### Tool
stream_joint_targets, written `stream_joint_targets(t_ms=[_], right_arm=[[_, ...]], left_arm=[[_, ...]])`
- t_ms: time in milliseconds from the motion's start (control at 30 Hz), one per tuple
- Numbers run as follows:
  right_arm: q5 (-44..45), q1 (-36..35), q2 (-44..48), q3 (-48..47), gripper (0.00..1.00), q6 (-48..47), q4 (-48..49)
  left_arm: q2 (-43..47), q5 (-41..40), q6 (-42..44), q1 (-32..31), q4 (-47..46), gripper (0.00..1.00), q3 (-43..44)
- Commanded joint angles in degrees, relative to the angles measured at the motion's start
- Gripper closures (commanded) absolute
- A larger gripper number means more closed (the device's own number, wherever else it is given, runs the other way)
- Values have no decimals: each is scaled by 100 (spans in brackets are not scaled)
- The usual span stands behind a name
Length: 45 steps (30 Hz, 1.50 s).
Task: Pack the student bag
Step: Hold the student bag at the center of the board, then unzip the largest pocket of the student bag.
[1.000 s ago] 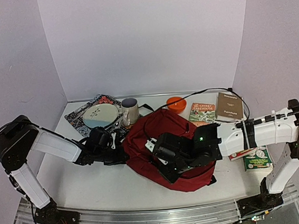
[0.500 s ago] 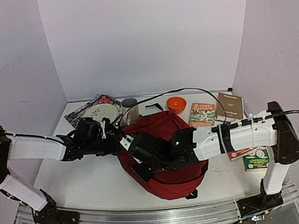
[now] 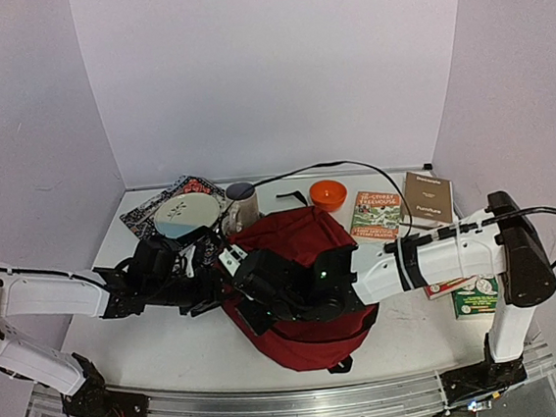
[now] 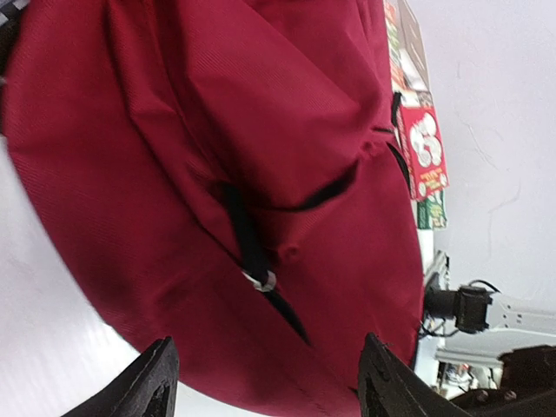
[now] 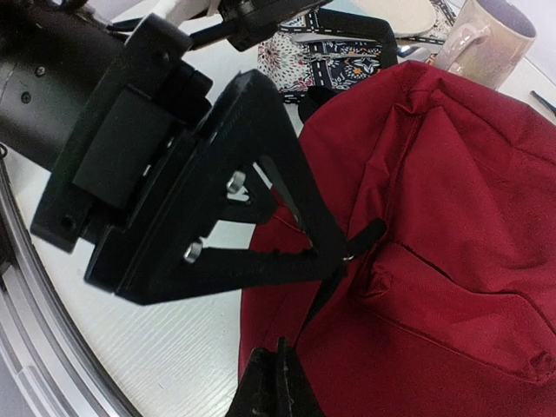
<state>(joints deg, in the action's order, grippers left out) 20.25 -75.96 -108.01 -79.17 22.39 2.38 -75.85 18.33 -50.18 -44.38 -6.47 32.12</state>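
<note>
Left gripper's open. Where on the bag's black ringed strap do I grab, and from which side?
Take the black strap on its wider part just beside the metal ring, where it lies exposed on the student bag. Come straight in with the open left gripper, jaws straddling the strap's narrow width; it roughly lines up between them.

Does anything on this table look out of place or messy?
The right arm's own black cable arcs above the table past the orange bowl, where it could snag. Nothing looks spilled or damaged.
</note>
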Motion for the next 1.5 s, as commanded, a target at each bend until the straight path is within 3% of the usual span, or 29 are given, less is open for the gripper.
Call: stream_joint_targets(t_ms=[0,167,267,567,1233,1467], right_arm=[[151,-47,24,169,100,25,387],[139,-44,-42,180,100,-27,439],[174,-43,-54,216,100,-31,496],[303,-41,278,760,100,32,502],[335,-196,2578,2749,100,1061,-997],[91,-285,2203,2354,100,665,-477]], left_arm=[[-285,339,-230,-197,-288,27,269],[-699,378,-210,-488,-328,27,525],[-921,366,-172,-625,-361,34,633],[-969,80,28,-634,-434,100,671],[-1031,-600,1814,367,785,100,899],[-789,-675,2466,384,822,100,874]])
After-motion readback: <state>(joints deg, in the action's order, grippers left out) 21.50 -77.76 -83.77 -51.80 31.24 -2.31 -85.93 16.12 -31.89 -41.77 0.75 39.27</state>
